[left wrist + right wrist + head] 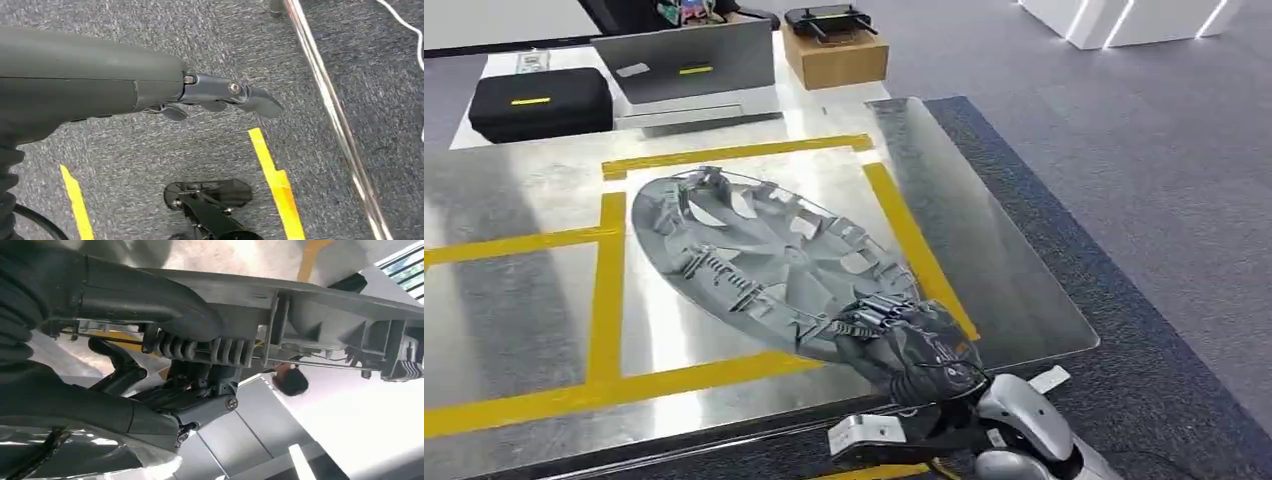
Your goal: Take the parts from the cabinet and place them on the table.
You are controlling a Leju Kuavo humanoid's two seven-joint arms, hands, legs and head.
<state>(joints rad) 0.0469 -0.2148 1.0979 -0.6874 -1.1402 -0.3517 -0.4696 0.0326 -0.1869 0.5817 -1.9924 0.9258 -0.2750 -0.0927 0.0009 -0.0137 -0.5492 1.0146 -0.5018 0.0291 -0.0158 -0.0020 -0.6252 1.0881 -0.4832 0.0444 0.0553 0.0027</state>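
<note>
Fingers (879,318) of right hand (914,350) clamped the grey wheel cover's (764,260) five-o'clock rim over counter (514,330); left hand (220,95) hung empty, fingers loosely apart.

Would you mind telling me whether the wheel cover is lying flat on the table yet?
Not yet: the wheel cover is tilted, its near rim gripped by the right hand.

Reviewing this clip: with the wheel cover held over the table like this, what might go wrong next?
1. The right hand grips the round grey plastic wheel cover at one edge alone; the far rim looks tilted, so it may slip or drop hard.
2. Released here, the cover could overlap the yellow tape square on the shiny metal table.
3. The left hand hangs by the floor, giving no support.
</note>
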